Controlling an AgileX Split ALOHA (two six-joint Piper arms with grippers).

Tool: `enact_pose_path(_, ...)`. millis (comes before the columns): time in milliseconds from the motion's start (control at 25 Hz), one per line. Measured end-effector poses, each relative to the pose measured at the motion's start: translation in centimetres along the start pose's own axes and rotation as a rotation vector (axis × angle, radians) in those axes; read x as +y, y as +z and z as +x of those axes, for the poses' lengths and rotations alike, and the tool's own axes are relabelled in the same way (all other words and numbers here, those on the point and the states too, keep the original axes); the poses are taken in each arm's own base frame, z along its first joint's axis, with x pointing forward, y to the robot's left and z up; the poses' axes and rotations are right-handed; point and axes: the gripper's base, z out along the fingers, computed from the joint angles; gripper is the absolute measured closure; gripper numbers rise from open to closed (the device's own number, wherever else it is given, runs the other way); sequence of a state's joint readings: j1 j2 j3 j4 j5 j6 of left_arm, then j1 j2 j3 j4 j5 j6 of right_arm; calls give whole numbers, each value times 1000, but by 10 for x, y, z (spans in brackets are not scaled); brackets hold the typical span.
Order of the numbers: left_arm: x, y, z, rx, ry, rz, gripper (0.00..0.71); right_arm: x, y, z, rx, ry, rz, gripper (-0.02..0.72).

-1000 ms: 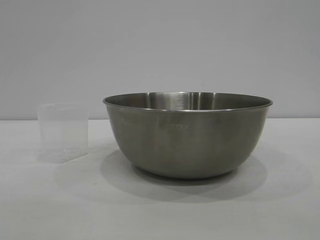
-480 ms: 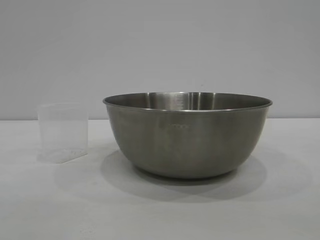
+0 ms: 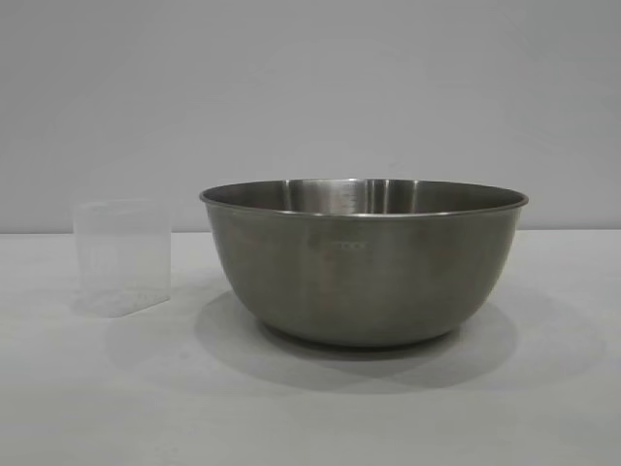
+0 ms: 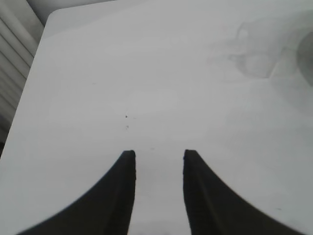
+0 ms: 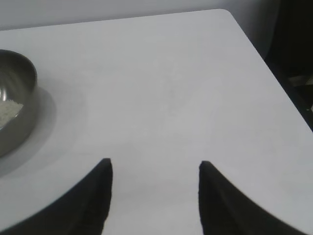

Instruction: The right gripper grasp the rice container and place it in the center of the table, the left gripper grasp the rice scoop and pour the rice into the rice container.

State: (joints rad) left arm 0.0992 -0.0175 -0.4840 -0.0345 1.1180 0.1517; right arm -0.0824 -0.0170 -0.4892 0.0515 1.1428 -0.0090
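Note:
The steel rice container stands upright on the white table, a little right of centre in the exterior view. It shows at the edge of the right wrist view with white rice inside. The translucent rice scoop stands upright to its left, apart from it, and appears faintly in the left wrist view. No grains are visible in it. My left gripper is open and empty over bare table, far from the scoop. My right gripper is open and empty, well clear of the container.
The table's edge and rounded corner show in the left wrist view and in the right wrist view, with a dark drop beyond. A plain grey wall stands behind the table. Neither arm shows in the exterior view.

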Motion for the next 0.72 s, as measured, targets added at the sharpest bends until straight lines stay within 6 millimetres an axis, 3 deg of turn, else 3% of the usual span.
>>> enact_pose_path(720, 0, 0, 0, 0, -11, 0, 472, -1, 0, 0, 3, -46, -76, 367)
